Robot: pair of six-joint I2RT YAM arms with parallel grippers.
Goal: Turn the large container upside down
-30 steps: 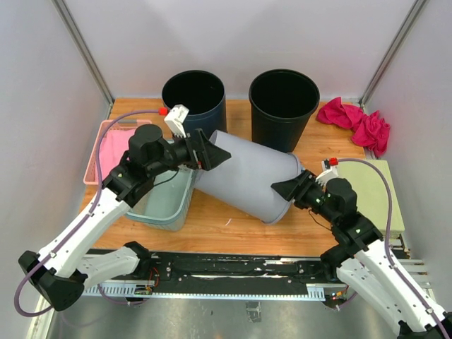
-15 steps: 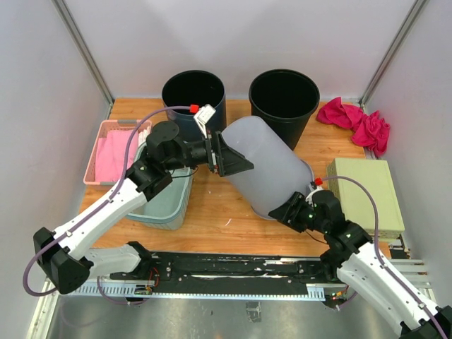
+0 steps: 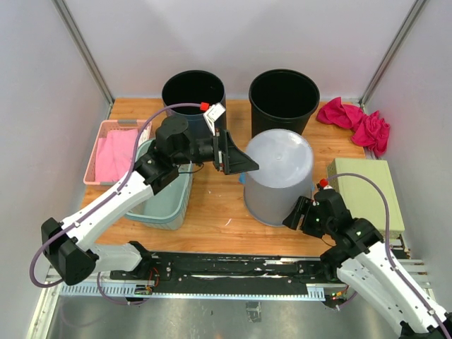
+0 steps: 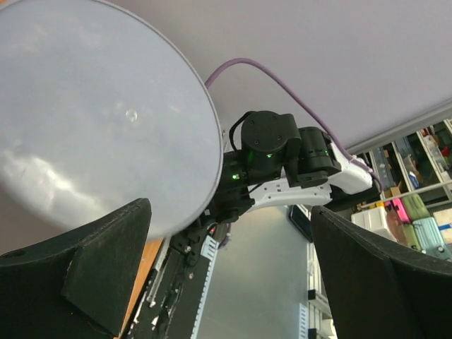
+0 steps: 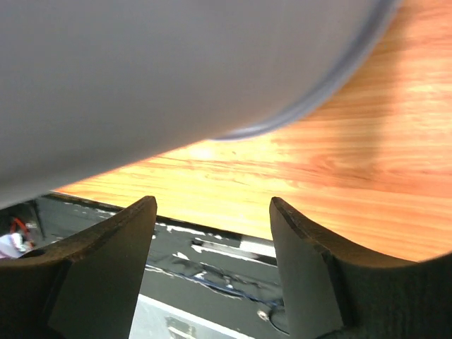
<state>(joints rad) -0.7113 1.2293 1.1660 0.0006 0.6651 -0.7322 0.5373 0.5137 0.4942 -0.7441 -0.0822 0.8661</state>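
The large grey container (image 3: pixel 277 176) stands on the wooden table (image 3: pixel 212 212) with its closed flat base facing up and its rim down. My left gripper (image 3: pixel 240 159) is open beside its upper left edge and holds nothing; the left wrist view shows the grey base (image 4: pixel 92 106) above my spread fingers. My right gripper (image 3: pixel 293 214) is open at the container's lower right rim; the right wrist view shows the grey wall (image 5: pixel 162 70) above my fingers, with wood between them.
Two black bins (image 3: pixel 193 95) (image 3: pixel 284 99) stand at the back. A teal tub (image 3: pixel 166 198) and a pink basket (image 3: pixel 113 148) are at left. A pink cloth (image 3: pixel 357 121) and a pale green box (image 3: pixel 367 191) are at right.
The container has swung from lying tilted on its side to standing rim-down. Both grippers have let it go and now sit open beside it.
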